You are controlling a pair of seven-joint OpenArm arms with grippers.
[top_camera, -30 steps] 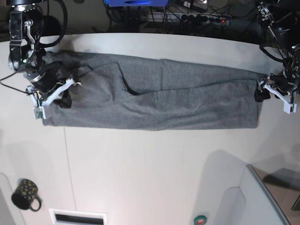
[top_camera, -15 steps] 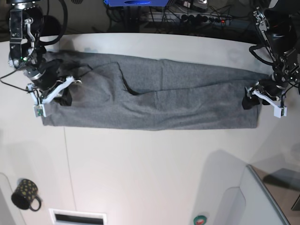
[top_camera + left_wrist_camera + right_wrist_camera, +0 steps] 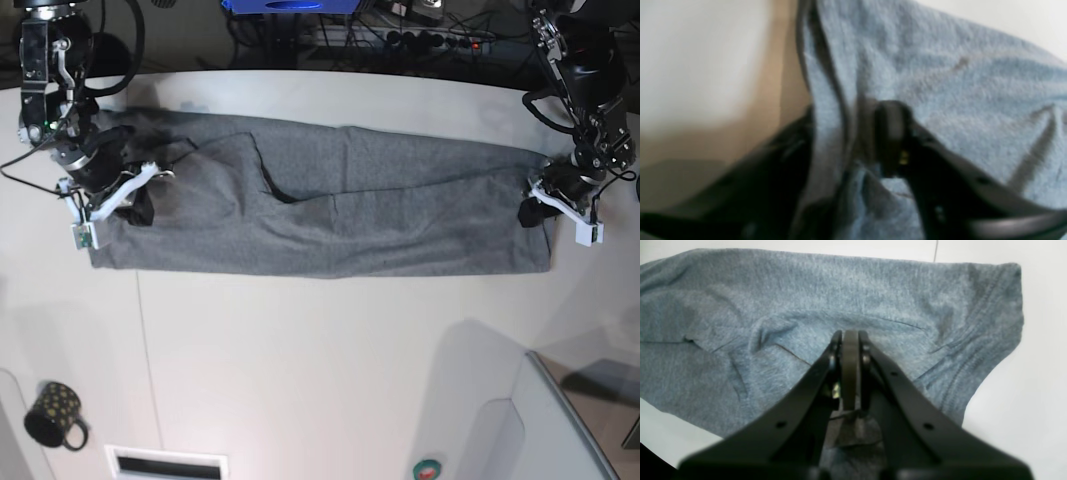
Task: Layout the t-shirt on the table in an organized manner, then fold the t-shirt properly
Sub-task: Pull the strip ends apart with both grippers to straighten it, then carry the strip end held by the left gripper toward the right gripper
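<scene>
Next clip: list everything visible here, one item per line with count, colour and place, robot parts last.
t-shirt: one, heather grey, spread in a long band across the far half of the table.
table: one, white, fills most of the base view.
mug: one, black with pale dots, near left corner.
raised panel: one, white with grey edge, near right corner.
cables and power strip: several, dark, behind the table's far edge.
right gripper: one, black, shut on the shirt's left end.
left gripper: one, at the shirt's right end, cloth between its jaws.
</scene>
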